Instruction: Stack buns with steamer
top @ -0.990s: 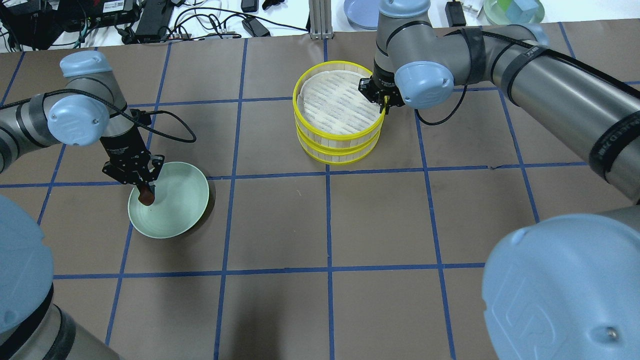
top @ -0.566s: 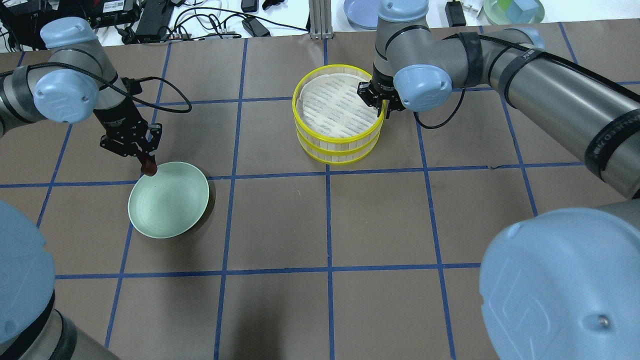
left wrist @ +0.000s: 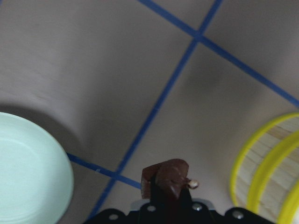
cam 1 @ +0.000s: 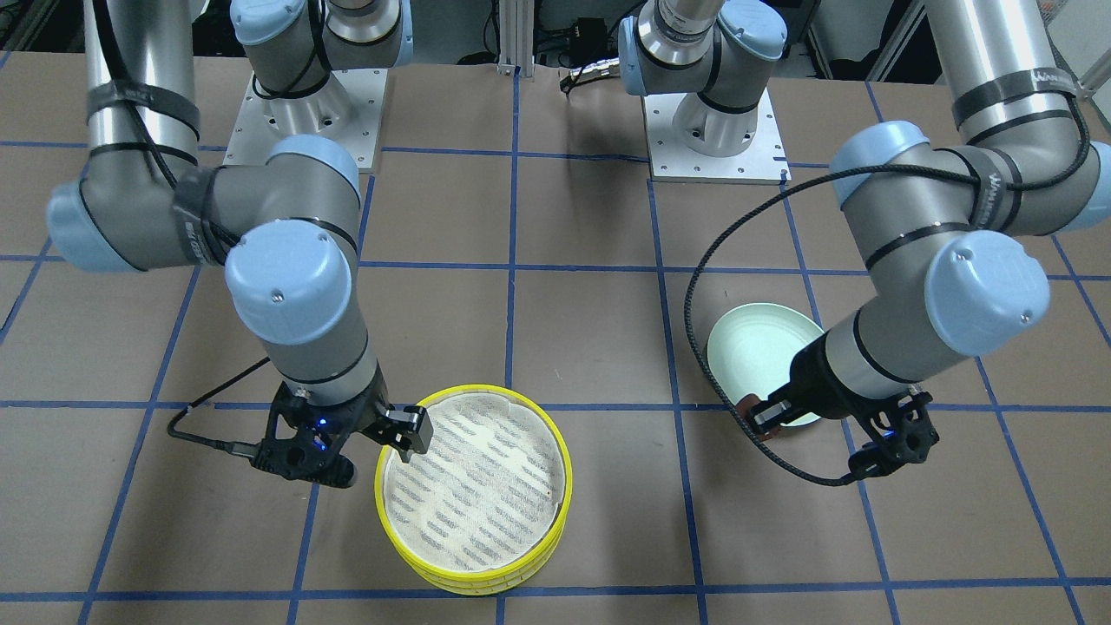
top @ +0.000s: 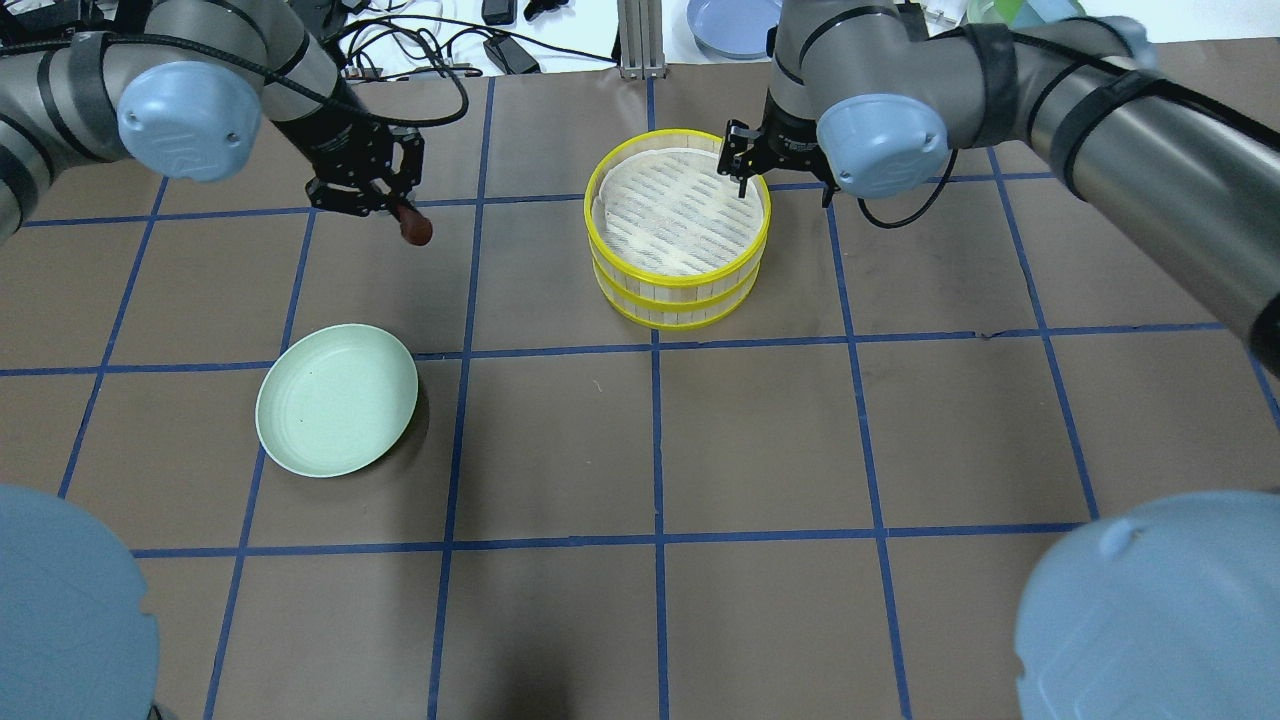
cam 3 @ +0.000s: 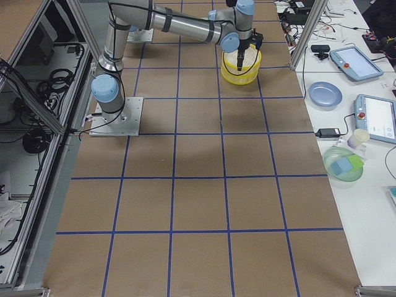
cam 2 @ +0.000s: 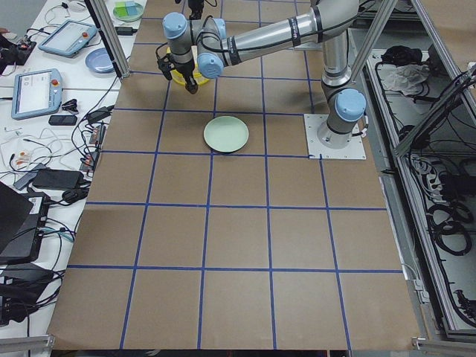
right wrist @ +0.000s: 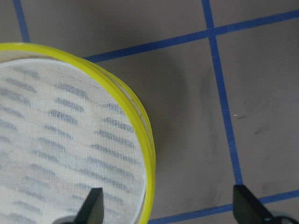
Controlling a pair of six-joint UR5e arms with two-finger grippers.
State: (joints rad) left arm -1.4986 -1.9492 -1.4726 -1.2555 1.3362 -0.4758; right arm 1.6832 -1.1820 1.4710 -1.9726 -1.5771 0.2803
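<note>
My left gripper (top: 404,214) is shut on the dark reddish-brown bun (top: 415,230) and holds it in the air between the pale green plate (top: 337,400) and the steamer. The bun also shows in the left wrist view (left wrist: 168,176). The steamer (top: 680,290) is two yellow-rimmed tiers stacked, and the striped liner (top: 675,205) of the top tier is bare. My right gripper (top: 782,183) is open, its fingers (right wrist: 91,207) astride the top tier's rim (right wrist: 142,121) on the right far side. The cream-yellow bun is out of view.
The green plate (cam 1: 755,343) holds nothing. Cables and electronics (top: 300,40), a blue plate (top: 730,22) and a green bowl (top: 1020,20) lie beyond the table's far edge. Blue tape lines grid the brown table.
My left gripper has lifted the brown bun off the plate and carried it up, away and to the right toward the steamer. The right gripper has shifted slightly at the steamer's rim.
</note>
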